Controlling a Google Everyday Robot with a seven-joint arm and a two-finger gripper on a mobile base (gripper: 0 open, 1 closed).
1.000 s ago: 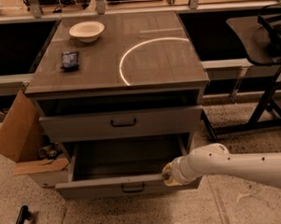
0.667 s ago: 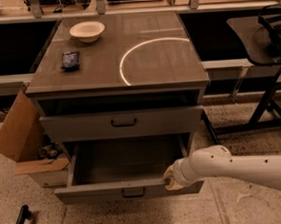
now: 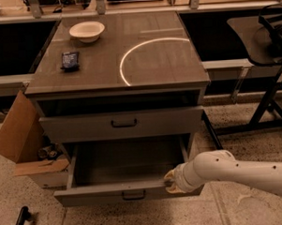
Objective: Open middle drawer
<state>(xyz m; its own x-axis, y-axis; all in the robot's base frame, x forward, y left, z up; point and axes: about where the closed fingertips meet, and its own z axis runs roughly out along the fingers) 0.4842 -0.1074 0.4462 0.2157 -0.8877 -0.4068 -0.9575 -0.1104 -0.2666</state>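
- End effector (image 3: pixel 170 181) sits low at the front of the cabinet (image 3: pixel 102 74), toward its right side, against the top edge of the middle drawer (image 3: pixel 97 195). Whether it is open or closed on that edge, I cannot tell.
- Over the last second the drawer front has slid farther out of the cabinet, so the opening looks nearly done.
- Its handle (image 3: pixel 134 195) lies just left of the end effector, untouched, at the cabinet's centre line.
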